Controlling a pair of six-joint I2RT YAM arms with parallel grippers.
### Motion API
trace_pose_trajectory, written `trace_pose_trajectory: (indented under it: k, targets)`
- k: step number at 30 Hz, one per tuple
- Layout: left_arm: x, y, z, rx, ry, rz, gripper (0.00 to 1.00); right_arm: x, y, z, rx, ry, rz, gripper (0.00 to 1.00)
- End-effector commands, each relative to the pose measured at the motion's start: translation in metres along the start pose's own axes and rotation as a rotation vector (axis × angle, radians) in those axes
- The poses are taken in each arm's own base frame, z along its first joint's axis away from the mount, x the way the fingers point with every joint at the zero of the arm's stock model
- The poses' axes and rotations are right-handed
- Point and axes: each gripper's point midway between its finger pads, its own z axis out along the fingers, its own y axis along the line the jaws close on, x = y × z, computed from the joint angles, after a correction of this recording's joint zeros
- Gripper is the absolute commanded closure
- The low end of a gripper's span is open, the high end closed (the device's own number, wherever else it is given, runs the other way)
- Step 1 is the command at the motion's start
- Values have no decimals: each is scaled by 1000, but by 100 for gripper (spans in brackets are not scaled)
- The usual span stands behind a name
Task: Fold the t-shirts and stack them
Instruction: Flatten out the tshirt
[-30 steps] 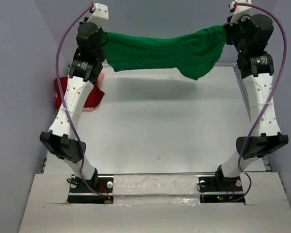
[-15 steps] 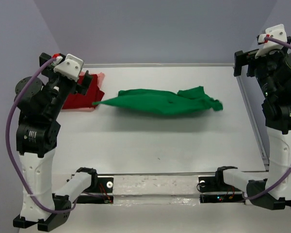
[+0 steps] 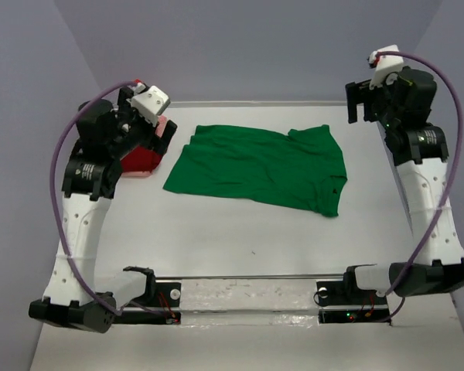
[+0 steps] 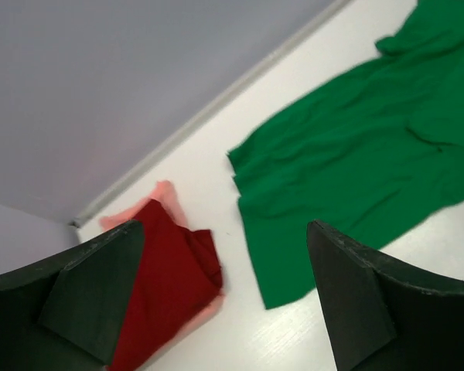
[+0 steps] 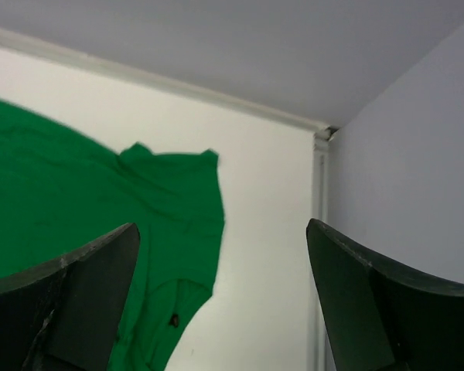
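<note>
The bright green cloth t-shirt point(image 3: 255, 166) lay spread almost flat on the white table point(image 3: 240, 232), in the stretch between the two grippers and touched by neither. Its wrinkled body ran from the left gripper's point(image 3: 151, 124) side across towards the right gripper point(image 3: 363, 104), with a short sleeve and the neck end lying nearer the right one.

The left gripper hung above the table, its two dark fingers point(image 4: 100, 286) standing wide apart with nothing between them. In the left wrist view the green shirt point(image 4: 356, 162) lay below and ahead of it, mostly towards its right finger, one hem corner reaching in under the gap. Below its left finger sat the dark red cloth t-shirt point(image 4: 166, 278), folded into a small bundle on top of the pale salmon-pink cloth t-shirt point(image 4: 164, 193), whose edges showed around it. That pair lay just beside the green shirt, with a strip of bare table between them. From above, the left gripper and its arm hid part of the red bundle point(image 3: 143, 158); a thin pink edge point(image 3: 138, 175) showed at its near side.

The right gripper also hung clear of the table, fingers point(image 5: 371, 309) spread wide and empty. The green shirt point(image 5: 77, 201) lay below it towards its left finger; bare table and the grey side wall point(image 5: 417, 154) lay towards its right finger.
</note>
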Motion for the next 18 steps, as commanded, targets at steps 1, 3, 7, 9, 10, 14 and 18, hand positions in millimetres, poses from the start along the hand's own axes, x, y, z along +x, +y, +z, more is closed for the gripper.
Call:
trace_pose_trajectory:
  k: [1, 3, 7, 9, 10, 14, 18]
  targets:
    - [69, -37, 58, 176, 114, -124, 1, 69, 48, 47, -182, 183, 62, 14]
    - [90, -43, 76, 195, 150, -165, 1, 104, 62, 73, -214, 283, 72, 19]
    - [139, -53, 124, 239, 248, -255, 1, 154, 74, 108, -238, 417, 74, 24]
    - [147, -56, 140, 251, 267, -263, 1, 167, 80, 118, -258, 460, 79, 31]
    - [161, -59, 154, 261, 298, -268, 1, 183, 86, 129, -275, 501, 76, 36]
    - [184, -74, 184, 263, 341, -255, 1, 214, 80, 160, -251, 571, 87, 42]
    - [200, -71, 212, 211, 365, -231, 1, 231, 72, 186, -230, 603, 101, 46]
